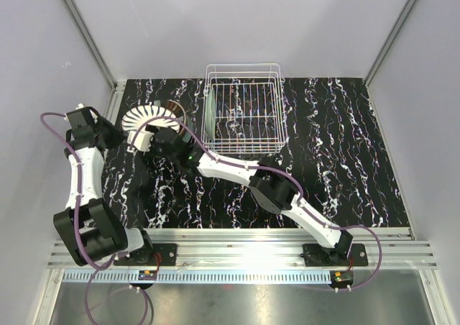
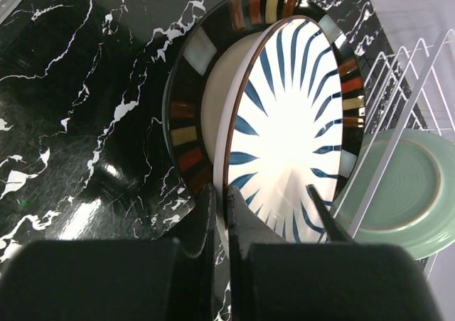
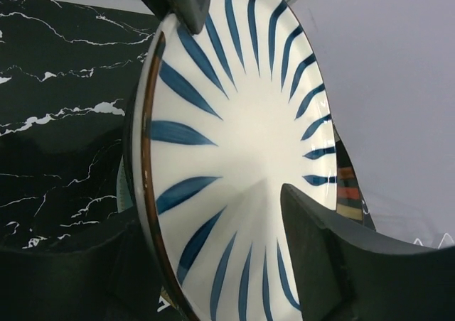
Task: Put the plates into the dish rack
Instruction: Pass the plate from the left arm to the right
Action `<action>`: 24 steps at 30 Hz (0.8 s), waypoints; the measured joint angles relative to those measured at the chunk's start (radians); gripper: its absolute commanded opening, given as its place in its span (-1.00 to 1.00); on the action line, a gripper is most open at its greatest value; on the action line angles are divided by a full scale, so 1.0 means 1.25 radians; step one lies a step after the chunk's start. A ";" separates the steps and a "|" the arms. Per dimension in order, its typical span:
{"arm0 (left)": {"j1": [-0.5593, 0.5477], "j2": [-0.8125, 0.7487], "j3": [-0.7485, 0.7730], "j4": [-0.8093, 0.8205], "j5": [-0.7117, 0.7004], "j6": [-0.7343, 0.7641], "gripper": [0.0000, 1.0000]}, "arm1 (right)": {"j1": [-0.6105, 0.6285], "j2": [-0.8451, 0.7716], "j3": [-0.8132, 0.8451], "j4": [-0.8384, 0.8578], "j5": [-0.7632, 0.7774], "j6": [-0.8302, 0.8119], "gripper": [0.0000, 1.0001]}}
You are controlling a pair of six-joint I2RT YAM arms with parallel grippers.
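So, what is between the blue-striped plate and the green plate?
The white wire wall of the dish rack stands between the blue-striped plate and the green plate; the left wrist view shows it.

the dark plate (image 2: 186, 115) lay mostly hidden behind the blue-rayed plate (image 2: 284, 136), only its banded rim showing, and the pale green plate (image 2: 405, 186) ran off the right edge behind the rack wires (image 2: 398, 108). whether the right gripper (image 3: 210, 207) pressed the blue-rayed plate or merely straddled it could not be told.
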 measured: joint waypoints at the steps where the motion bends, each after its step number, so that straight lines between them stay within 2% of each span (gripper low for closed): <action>1: 0.000 -0.002 0.000 0.001 0.001 -0.001 -1.00 | 0.001 0.002 0.000 0.007 0.002 -0.005 0.28; 13: 0.000 -0.013 0.001 0.027 0.013 -0.017 -1.00 | 0.014 0.016 0.000 0.060 0.015 -0.102 -0.31; 16: 0.000 -0.016 0.001 0.035 0.013 -0.021 -0.84 | 0.015 0.019 0.000 0.078 0.017 -0.133 -0.51; 19: 0.001 -0.021 0.004 0.047 0.019 -0.024 -0.67 | 0.018 0.022 0.000 0.096 0.027 -0.180 -0.86; 22: 0.002 -0.036 0.006 0.052 0.024 -0.019 -0.63 | 0.020 0.023 0.000 0.117 0.030 -0.176 -0.91; 24: 0.002 -0.039 0.006 0.051 0.024 -0.015 -0.53 | 0.020 0.023 0.000 0.121 0.030 -0.173 -0.92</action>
